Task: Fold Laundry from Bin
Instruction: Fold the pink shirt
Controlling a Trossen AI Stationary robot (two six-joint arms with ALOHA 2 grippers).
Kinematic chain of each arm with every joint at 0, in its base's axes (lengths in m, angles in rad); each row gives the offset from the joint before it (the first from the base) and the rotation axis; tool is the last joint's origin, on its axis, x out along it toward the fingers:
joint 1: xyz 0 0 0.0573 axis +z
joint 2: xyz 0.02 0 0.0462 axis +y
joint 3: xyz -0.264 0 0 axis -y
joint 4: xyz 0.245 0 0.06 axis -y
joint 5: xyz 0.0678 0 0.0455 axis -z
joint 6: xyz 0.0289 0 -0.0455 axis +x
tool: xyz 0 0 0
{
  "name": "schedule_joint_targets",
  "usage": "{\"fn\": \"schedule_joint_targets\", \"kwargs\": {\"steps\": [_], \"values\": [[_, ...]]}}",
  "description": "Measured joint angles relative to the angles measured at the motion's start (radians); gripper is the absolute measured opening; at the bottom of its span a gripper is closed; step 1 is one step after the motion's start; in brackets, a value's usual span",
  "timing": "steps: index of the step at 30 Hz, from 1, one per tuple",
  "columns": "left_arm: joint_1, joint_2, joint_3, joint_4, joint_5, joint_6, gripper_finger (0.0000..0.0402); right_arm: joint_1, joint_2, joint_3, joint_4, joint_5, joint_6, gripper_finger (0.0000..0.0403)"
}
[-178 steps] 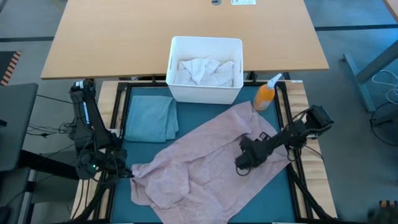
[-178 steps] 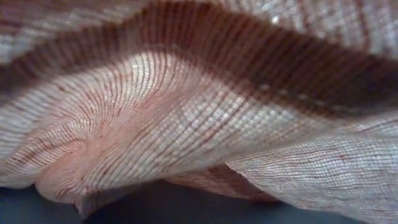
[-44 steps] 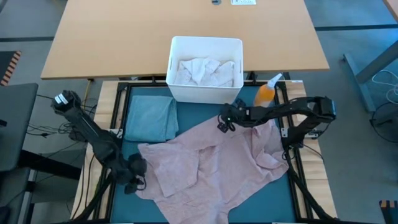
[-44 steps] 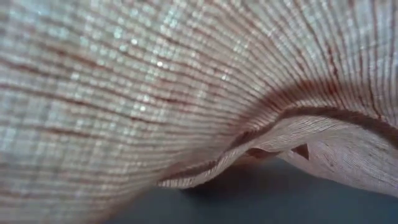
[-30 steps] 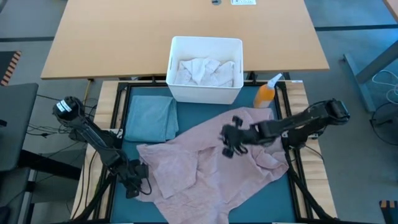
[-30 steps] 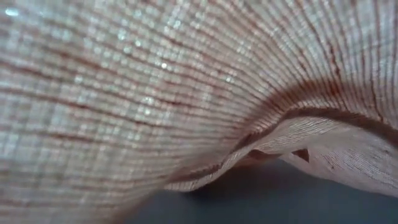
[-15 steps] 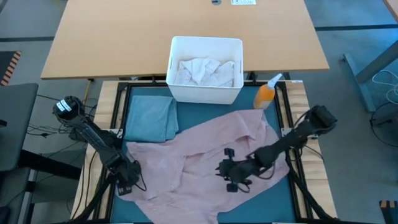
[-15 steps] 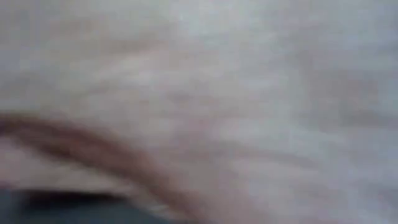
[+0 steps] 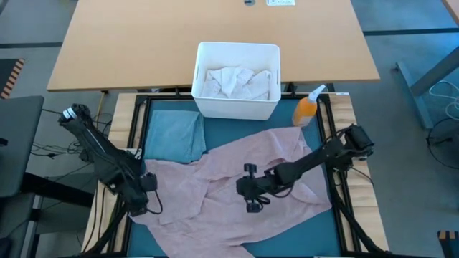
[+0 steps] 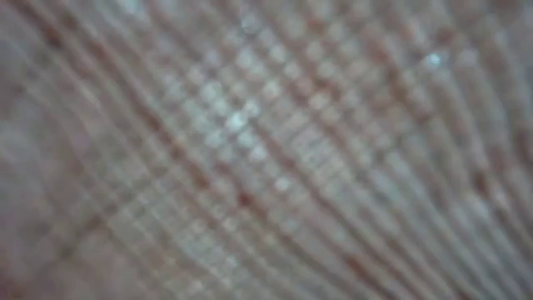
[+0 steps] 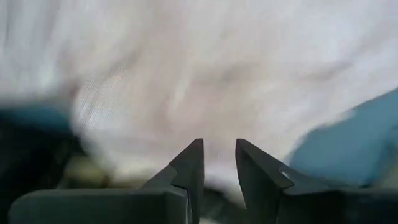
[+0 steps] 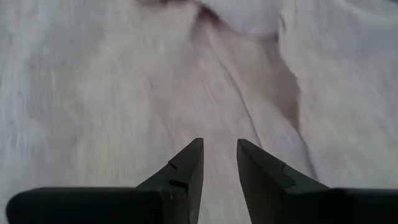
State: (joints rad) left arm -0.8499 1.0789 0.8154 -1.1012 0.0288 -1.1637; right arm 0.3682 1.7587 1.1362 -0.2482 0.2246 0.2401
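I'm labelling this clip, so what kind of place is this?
Probably a robotics lab or test workspace: two robot arms flank a blue mat, a pink shirt lies spread on it, and a white bin of cloths stands against a plain wooden table.

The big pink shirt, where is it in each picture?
High view: the wrinkled dusty pink cloth shirt spreads over the middle of the teal-blue table mat.
Low view: pink weave fills the whole picture.
Left wrist view: it lies just ahead of the left end effector.
Right wrist view: it covers everything beyond the right end effector.
Shared landmark: the shirt's pink weave itself.
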Motion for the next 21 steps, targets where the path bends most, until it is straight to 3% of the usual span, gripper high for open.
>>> {"fn": "schedule_joint_targets", "kwargs": {"steps": [5, 8, 13, 21], "values": [[-0.050, -0.021, -0.001, 0.370, -0.294, 0.152, 0.0080, 0.010, -0.075, 0.062, -0.332, -0.009, 0.125, 0.0123], [-0.066, 0.049, -0.031, 0.535, -0.363, 0.259, 0.0080, 0.018, -0.111, 0.034, -0.546, -0.015, 0.252, 0.0120], [-0.065, 0.227, -0.071, 0.672, -0.315, 0.285, 0.0080, -0.013, -0.157, -0.090, -0.645, -0.018, 0.412, 0.0098], [-0.067, 0.456, -0.072, 0.672, -0.130, 0.212, 0.0078, -0.086, -0.187, -0.252, -0.645, -0.019, 0.525, 0.0069]]}}
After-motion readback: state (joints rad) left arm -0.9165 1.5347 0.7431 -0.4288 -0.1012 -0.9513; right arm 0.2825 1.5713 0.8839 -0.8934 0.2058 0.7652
